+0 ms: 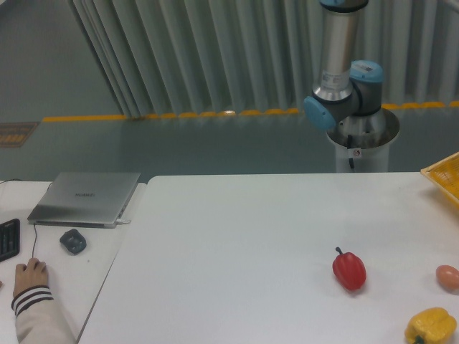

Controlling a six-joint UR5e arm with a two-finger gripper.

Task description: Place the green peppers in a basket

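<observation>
The yellow-orange basket [445, 176] shows only as a corner of lattice wall at the right edge of the view, on the white table [237, 236]. The green peppers are out of view. My gripper is out of frame too; only the arm's base column and its blue-capped joint [344, 100] show at the upper right, behind the table.
A red pepper [349, 270] sits on the table right of centre. A yellow pepper [430, 327] lies at the bottom right corner, with an orange-pink round item [447, 276] above it. On the left are a closed laptop [84, 197], a mouse [72, 240] and a person's hand [29, 276].
</observation>
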